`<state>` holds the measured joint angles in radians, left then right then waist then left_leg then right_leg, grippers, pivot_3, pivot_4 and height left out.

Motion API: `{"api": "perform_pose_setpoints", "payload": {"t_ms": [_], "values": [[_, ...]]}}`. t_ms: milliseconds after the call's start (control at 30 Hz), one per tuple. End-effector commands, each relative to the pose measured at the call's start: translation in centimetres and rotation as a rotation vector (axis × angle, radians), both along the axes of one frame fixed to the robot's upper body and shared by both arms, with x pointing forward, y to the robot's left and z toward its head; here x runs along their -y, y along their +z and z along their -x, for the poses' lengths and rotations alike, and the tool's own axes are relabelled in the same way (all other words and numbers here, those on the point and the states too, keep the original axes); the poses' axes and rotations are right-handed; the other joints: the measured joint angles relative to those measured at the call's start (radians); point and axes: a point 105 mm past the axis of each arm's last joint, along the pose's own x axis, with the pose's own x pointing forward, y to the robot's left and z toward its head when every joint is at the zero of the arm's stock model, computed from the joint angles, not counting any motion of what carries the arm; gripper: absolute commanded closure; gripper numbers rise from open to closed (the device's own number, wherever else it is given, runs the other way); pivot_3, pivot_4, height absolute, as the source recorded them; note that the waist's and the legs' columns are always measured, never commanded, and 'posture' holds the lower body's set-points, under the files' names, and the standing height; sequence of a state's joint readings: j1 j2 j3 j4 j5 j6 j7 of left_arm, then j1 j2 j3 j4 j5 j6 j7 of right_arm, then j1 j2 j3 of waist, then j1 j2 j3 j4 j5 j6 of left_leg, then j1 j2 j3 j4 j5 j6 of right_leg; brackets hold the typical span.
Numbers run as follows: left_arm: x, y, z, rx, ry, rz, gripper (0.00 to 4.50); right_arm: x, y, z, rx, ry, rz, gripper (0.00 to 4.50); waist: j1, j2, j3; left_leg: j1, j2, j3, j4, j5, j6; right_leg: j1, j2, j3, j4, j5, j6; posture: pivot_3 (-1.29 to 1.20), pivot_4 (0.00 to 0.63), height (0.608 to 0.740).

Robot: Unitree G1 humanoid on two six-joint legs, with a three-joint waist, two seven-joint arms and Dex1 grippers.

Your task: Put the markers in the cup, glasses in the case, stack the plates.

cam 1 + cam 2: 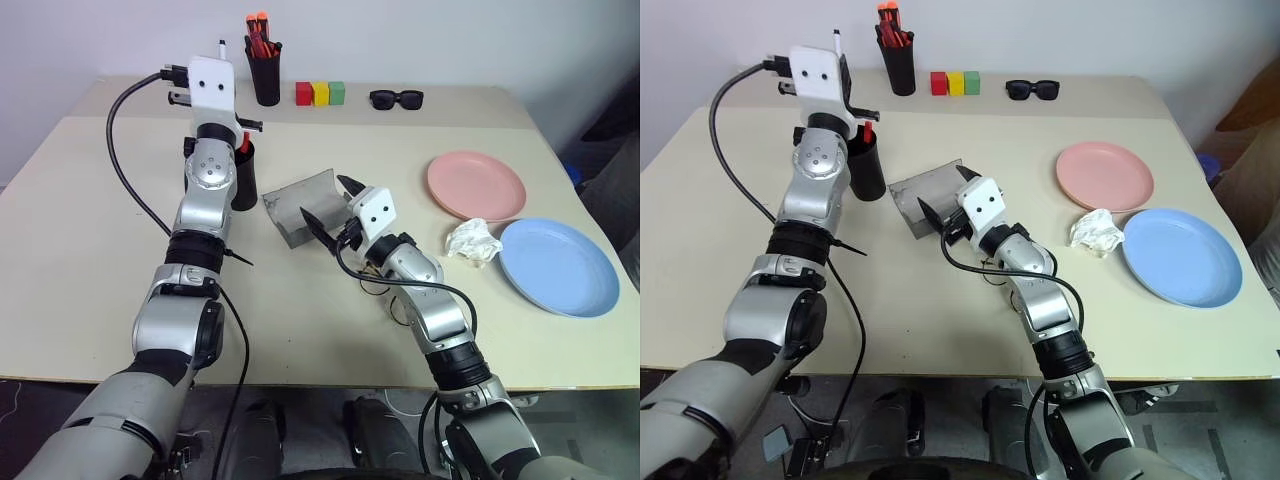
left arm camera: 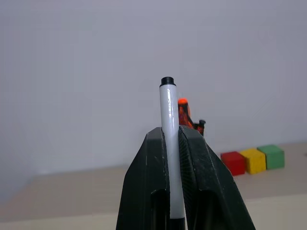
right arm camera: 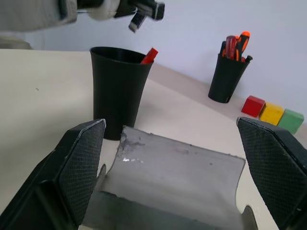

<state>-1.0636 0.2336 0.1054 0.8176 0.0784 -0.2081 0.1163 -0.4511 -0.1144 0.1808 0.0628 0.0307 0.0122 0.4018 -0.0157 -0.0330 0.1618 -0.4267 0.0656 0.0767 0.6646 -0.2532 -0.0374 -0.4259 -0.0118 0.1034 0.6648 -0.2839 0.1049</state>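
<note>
Above the black cup, your left gripper clamps the white marker; release off-centre and it misses. Right gripper gapes at the grey case.

The desk before me has a pale beige matte top; a seam crosses it near the far side. Behind its far edge stands a plain wall of pale grey-white, evenly lit. Below the desk's near edge I see dark floor. Light is soft, shadows faint.
</note>
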Motion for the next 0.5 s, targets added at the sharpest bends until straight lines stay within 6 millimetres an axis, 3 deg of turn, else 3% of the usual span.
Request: {"api": "perform_pose_setpoints", "payload": {"t_ms": [33, 200, 400, 500], "values": [[0.27, 1.80, 0.33, 0.074, -0.007, 0.016, 4.44, 0.32, 1.68, 0.32, 0.065, -0.010, -0.025, 0.00, 0.000, 0.000, 0.000, 0.000, 0.000, 0.000, 0.000, 0.000, 0.000, 0.000, 0.000, 0.000, 0.000, 0.000, 0.000, 0.00, 0.150, 0.725], [0.15, 1.18, 0.51, 0.072, -0.003, 0.036, 4.44, 0.41, 1.70, 0.19, 0.066, -0.012, -0.023, 0.00, 0.001, 0.000, 0.000, 0.000, 0.000, 0.000, 0.000, 0.000, 0.000, 0.000, 0.000, 0.000, 0.000, 0.000, 0.000, 0.00, 0.150, 0.725], [-0.11, 0.83, 0.81, 0.076, 0.035, 0.038, 1.84, -0.28, 1.62, 0.32, 0.060, 0.019, -0.021, 0.00, 0.001, 0.000, 0.000, 0.000, 0.000, 0.000, 0.000, 0.000, 0.000, 0.000, 0.000, 0.000, 0.000, 0.000, 0.000, 0.00, 0.150, 0.725], [-0.14, 0.95, 1.07, 0.086, 0.033, 0.050, 1.84, -0.37, 1.53, 0.33, 0.056, 0.025, -0.019, 0.00, 0.001, 0.000, 0.000, 0.000, 0.000, 0.000, 0.000, 0.000, 0.000, 0.000, 0.000, 0.000, 0.000, 0.000, 0.000, 0.00, 0.150, 0.725]]}}
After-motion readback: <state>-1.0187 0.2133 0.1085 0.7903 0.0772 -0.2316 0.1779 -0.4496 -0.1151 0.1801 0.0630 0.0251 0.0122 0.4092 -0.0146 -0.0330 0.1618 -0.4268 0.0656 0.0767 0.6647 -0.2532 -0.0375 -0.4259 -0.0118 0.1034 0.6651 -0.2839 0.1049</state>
